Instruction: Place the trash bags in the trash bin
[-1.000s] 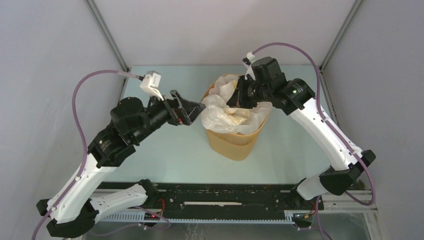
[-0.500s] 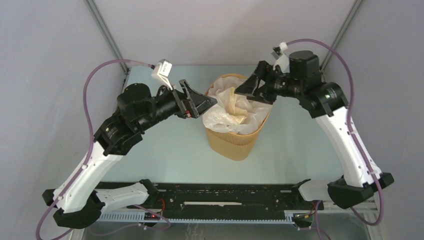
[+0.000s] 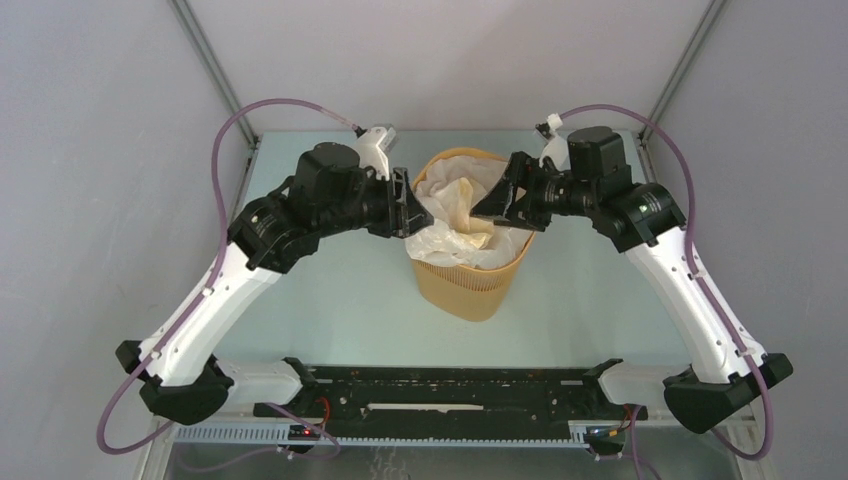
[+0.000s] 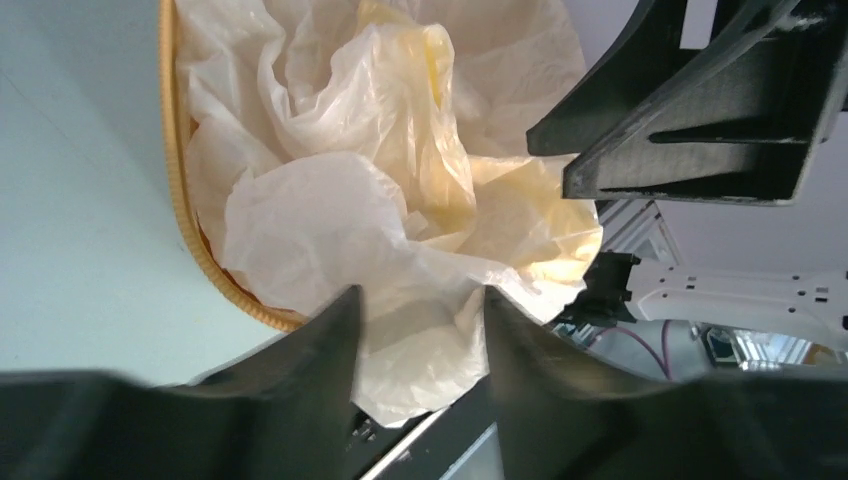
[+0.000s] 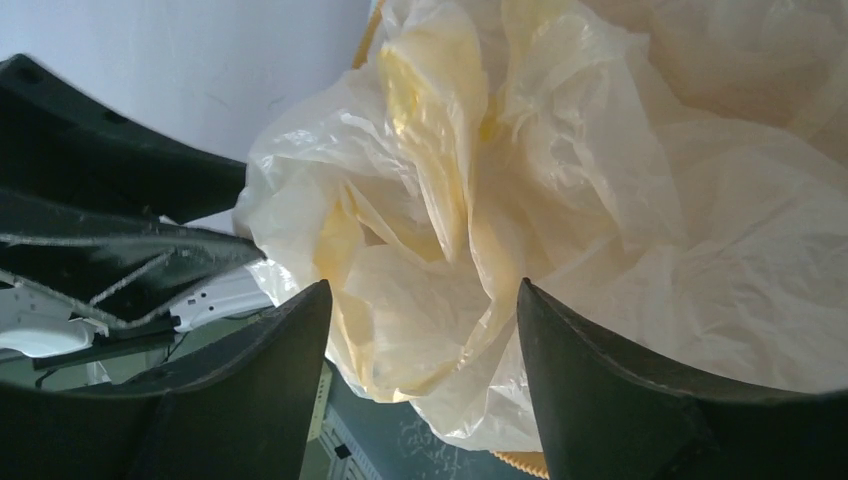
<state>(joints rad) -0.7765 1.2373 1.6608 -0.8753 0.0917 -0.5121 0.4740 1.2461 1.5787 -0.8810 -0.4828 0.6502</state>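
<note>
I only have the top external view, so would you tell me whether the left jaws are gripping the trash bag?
Observer: No. In the left wrist view the left jaws stand apart, and a fold of the trash bag hangs in the gap between them, over the trash bin rim.
Operator: Thank you. And the right jaws?
Observer: The right wrist view shows the right jaws wider apart, with crumpled bag bulging between them and not pinched.
</note>
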